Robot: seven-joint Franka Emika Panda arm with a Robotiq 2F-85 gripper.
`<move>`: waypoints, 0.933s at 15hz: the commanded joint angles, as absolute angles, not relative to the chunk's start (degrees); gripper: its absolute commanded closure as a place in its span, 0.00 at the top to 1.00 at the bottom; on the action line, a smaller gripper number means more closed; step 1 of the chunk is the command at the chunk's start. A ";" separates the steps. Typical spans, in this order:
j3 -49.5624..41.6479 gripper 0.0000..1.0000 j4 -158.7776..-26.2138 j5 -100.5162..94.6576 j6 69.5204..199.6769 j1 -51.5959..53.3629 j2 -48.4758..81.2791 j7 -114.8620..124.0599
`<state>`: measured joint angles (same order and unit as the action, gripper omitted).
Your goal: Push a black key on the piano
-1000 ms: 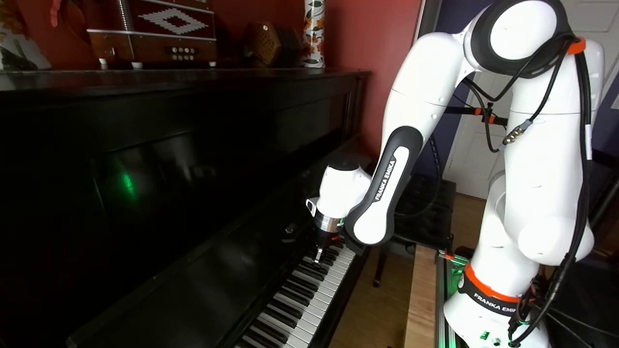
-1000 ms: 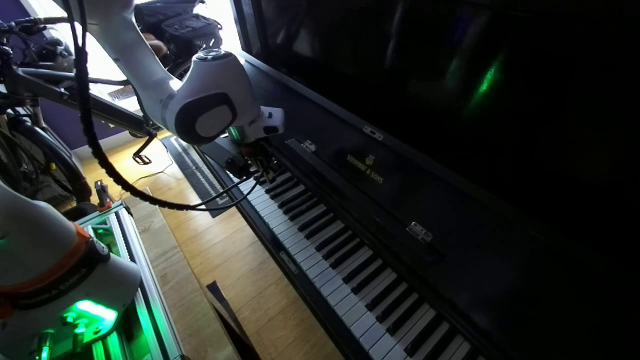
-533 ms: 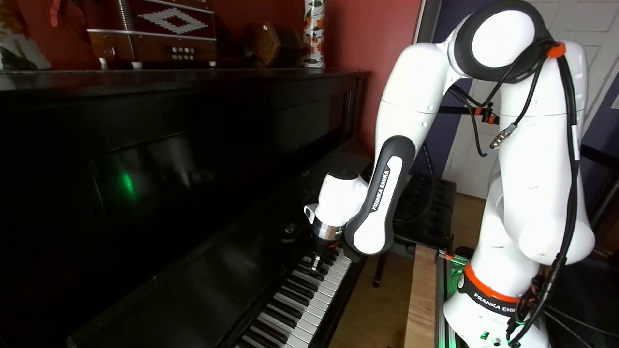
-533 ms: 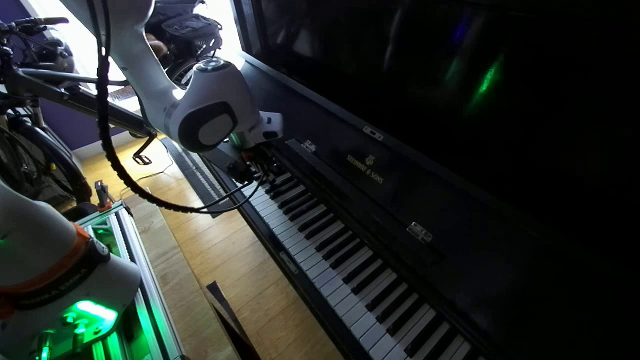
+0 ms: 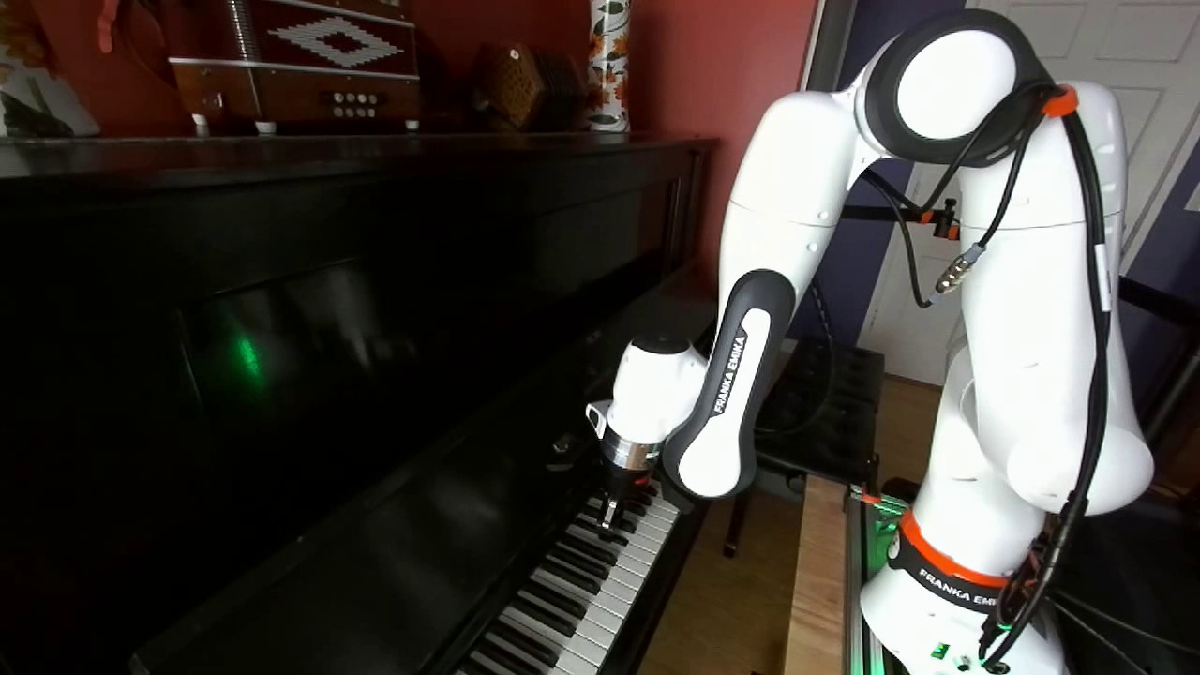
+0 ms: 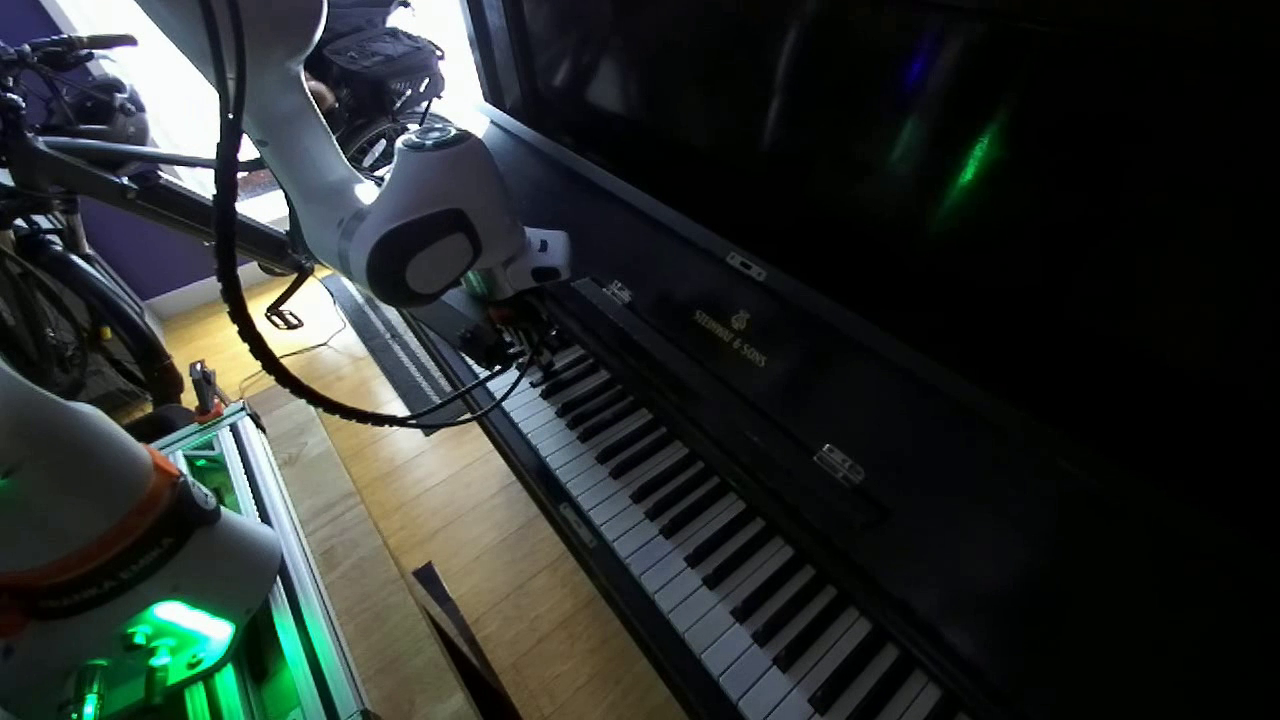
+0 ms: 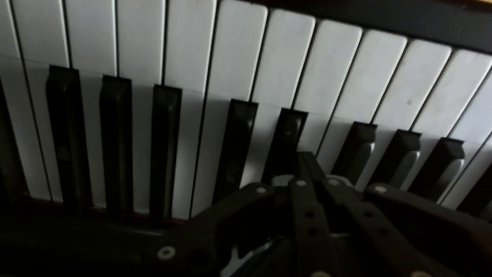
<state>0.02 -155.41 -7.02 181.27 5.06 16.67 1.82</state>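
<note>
The glossy black upright piano [image 5: 394, 216] shows in both exterior views [image 6: 640, 230], with its long row of white and black keys. In the wrist view the keyboard [image 7: 240, 50] fills most of the picture. My gripper [image 7: 306, 154] is shut and empty, its two fingertips pressed together. The tips overlap the lower right edge of a black key [image 7: 286, 134] in the wrist view; I cannot tell whether they touch it. In both exterior views the gripper [image 5: 607, 525] points down at the far part of the keyboard [image 6: 543, 368]. The tips are partly lost against dark keys.
An accordion [image 5: 309, 89], a concertina [image 5: 530, 84] and a floral vase [image 5: 609, 66] stand on the piano. A black padded bench [image 5: 825, 403] is behind the arm. The raised key lid [image 6: 735, 345] borders the keys. A bicycle [image 6: 150, 190] stands by the window.
The arm has come down and its gripper has sunk closer to the keys, shifting slightly along the keyboard. The gripper stays shut. The motion is smaller in the last half second.
</note>
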 commanded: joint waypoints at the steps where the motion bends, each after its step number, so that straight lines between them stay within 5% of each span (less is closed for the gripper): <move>1: 0.42 0.00 -154.53 -5.39 182.68 4.63 19.16 0.80; 7: 0.67 0.00 -155.06 -4.36 181.33 4.51 16.72 1.32; 8: 1.74 0.26 -155.51 -3.93 179.89 3.83 14.91 1.35; 9: 1.28 0.27 -155.91 -3.86 178.97 4.47 13.22 1.47; 14: 6.41 0.62 -157.55 -0.38 171.51 2.13 3.15 0.73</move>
